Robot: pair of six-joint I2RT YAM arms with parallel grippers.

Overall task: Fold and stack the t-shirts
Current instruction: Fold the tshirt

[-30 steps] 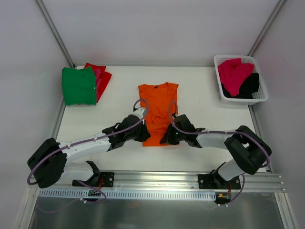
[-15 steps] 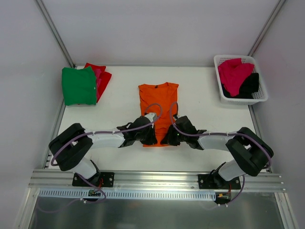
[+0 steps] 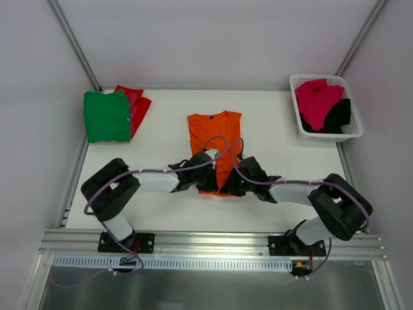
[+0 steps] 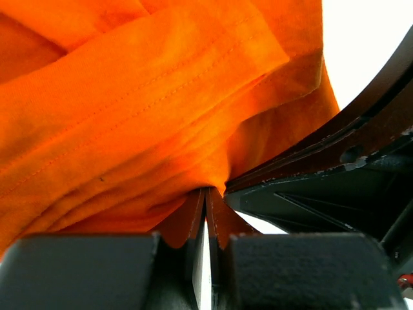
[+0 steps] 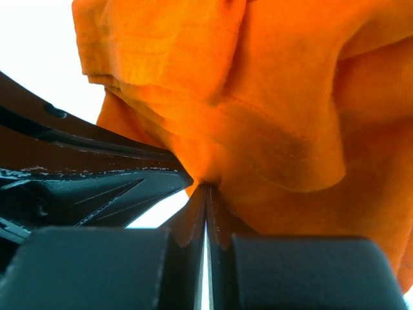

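Note:
The orange t-shirt [image 3: 213, 139] lies folded lengthwise in the middle of the table, collar at the far end. My left gripper [image 3: 205, 181] is shut on its near hem from the left; the cloth [image 4: 142, 116] bunches at the fingertips [image 4: 208, 192]. My right gripper [image 3: 227, 184] is shut on the same hem from the right; orange folds [image 5: 258, 103] hang from its tips [image 5: 206, 187]. The two grippers are close together. A folded green tee [image 3: 106, 116] lies on a red one [image 3: 139, 103] at the far left. Magenta-pink [image 3: 317, 100] and black [image 3: 339, 117] tees lie in the basket.
The white lattice basket [image 3: 303, 129] stands at the far right corner. The table's white top [image 3: 271, 129] shows round the orange shirt. Metal frame posts rise at both far corners. The rail with the arm bases runs along the near edge.
The left arm has swung right and both grippers have closed in on the shirt's near hem, now almost side by side. The hem is gathered and lifted a little away from the near edge.

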